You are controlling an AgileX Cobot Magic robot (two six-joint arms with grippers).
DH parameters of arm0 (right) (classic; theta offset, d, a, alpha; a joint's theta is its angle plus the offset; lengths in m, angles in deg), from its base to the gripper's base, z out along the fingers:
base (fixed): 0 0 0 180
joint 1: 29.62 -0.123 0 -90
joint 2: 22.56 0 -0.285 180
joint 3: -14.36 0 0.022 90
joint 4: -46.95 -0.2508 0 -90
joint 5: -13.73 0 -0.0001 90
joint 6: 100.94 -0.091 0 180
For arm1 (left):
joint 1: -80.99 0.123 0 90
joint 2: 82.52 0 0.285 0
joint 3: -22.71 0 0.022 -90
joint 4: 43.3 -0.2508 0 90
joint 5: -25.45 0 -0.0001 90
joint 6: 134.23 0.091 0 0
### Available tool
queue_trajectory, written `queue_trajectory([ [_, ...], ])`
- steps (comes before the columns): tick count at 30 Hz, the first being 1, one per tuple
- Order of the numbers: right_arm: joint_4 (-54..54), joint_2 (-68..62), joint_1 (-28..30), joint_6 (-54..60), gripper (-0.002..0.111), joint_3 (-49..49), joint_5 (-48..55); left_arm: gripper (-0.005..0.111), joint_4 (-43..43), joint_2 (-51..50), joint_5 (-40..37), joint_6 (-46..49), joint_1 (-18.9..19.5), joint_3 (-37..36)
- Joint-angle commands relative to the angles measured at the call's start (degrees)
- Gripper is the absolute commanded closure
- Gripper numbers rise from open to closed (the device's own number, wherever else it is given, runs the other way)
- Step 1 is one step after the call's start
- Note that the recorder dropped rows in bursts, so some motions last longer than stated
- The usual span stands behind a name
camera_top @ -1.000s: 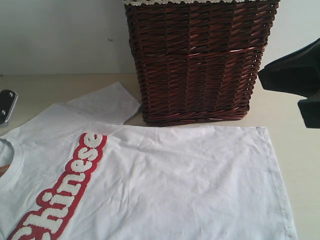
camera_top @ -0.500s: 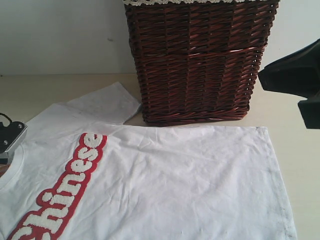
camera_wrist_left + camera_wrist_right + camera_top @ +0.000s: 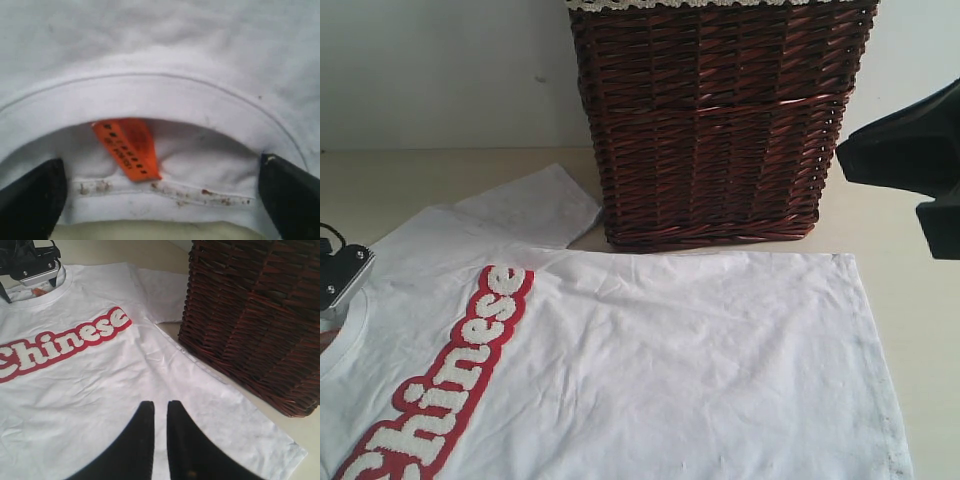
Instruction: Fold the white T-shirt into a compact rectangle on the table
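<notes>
The white T-shirt lies spread flat on the table, with its red-outlined "Chinese" lettering facing up. My left gripper is open right at the neckline. Its fingers stand wide apart on either side of the back collar, by the orange tag. In the exterior view only its metal body shows, at the far left edge. My right gripper hangs above the shirt's lower half, its jaws almost together and holding nothing.
A dark brown wicker basket stands at the back, close to the shirt's far edge and sleeve. My right arm is raised at the right of the basket. Bare table shows at the back left.
My left gripper has moved down to the collar. The shirt and my right arm have not moved.
</notes>
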Motion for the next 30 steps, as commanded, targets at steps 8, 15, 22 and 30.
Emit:
queue_trajectory([
  [8, -0.04, 0.15, -0.23, 0.36, 0.096, 0.36, -0.08, 0.004, 0.24, 0.40, 4.31, 2.18, 2.90, 0.07],
  [15, -0.04, 0.15, -0.23, 0.36, 0.096, 0.36, 0.15, 0.004, 1.94, 0.40, 4.21, 4.59, 2.92, 0.07],
  [22, -0.04, 0.15, -0.23, 0.51, 0.096, 0.36, 0.50, 0.004, 3.32, -1.97, 2.75, 5.74, 2.92, 0.07],
  [30, -0.04, 0.15, -0.23, 0.51, 0.096, 0.36, 0.63, 0.004, 2.75, -2.37, 5.49, 2.93, 2.92, 0.07],
])
